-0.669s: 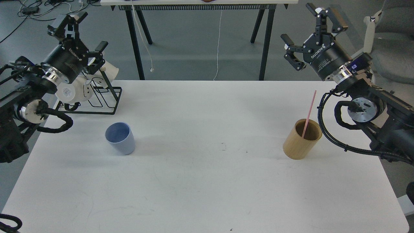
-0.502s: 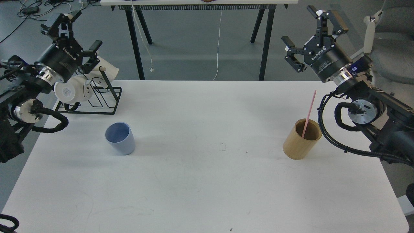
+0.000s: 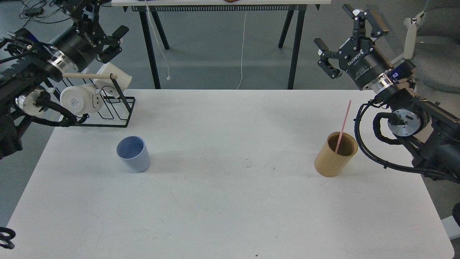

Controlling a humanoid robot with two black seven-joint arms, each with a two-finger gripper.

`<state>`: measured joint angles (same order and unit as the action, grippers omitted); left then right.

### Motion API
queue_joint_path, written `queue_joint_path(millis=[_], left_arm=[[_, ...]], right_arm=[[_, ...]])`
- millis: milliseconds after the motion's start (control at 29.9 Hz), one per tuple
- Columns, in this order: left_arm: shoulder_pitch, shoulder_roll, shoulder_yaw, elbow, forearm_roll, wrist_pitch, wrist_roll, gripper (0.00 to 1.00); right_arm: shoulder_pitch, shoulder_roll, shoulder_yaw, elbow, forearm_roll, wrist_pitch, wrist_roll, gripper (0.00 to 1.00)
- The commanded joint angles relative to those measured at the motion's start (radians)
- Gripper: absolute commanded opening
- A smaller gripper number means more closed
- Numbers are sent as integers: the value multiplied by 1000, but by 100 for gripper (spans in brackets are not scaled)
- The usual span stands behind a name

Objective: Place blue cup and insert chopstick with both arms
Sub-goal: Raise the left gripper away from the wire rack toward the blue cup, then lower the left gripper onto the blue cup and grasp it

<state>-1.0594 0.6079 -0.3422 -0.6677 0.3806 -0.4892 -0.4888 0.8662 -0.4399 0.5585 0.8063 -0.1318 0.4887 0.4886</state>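
Observation:
The blue cup [image 3: 133,153] stands upright on the left half of the white table [image 3: 230,201]. A light wooden cylinder holder [image 3: 336,154] stands on the right half, with one pink chopstick [image 3: 344,120] leaning in it. My left gripper [image 3: 99,18] is open and empty, raised high at the far left behind the table, well away from the blue cup; its upper finger runs off the top edge. My right gripper [image 3: 343,28] is open and empty, raised high at the far right, above and behind the holder.
A black wire rack [image 3: 115,108] with a wooden dowel [image 3: 88,76] holds white cups [image 3: 77,100] at the table's back left corner, just below my left arm. Black table legs [image 3: 294,43] and a chair [image 3: 436,54] stand behind the table.

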Motion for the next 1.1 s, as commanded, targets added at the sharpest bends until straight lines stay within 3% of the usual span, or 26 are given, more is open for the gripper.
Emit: queue_joint_path(millis=[0, 134, 401, 602, 836, 1070], left_arm=[[-98, 87, 18, -81, 208, 0, 0, 100], [-230, 176, 119, -220, 464, 0, 0, 100], [-485, 220, 656, -392, 878, 0, 0, 100], [-453, 210, 767, -388, 1142, 0, 0, 100], [-262, 118, 756, -247, 1218, 0, 0, 100], [-198, 72, 755, -165, 1218, 0, 0, 100]], right_arm=[[0, -8, 0, 1, 0, 0, 0, 99], [-1, -13, 0, -1, 0, 0, 0, 99], [-7, -20, 12, -4, 0, 0, 0, 99], [-21, -33, 12, -4, 0, 0, 0, 99], [-26, -33, 12, -3, 0, 0, 0, 99], [-27, -43, 12, -1, 0, 0, 0, 99]])
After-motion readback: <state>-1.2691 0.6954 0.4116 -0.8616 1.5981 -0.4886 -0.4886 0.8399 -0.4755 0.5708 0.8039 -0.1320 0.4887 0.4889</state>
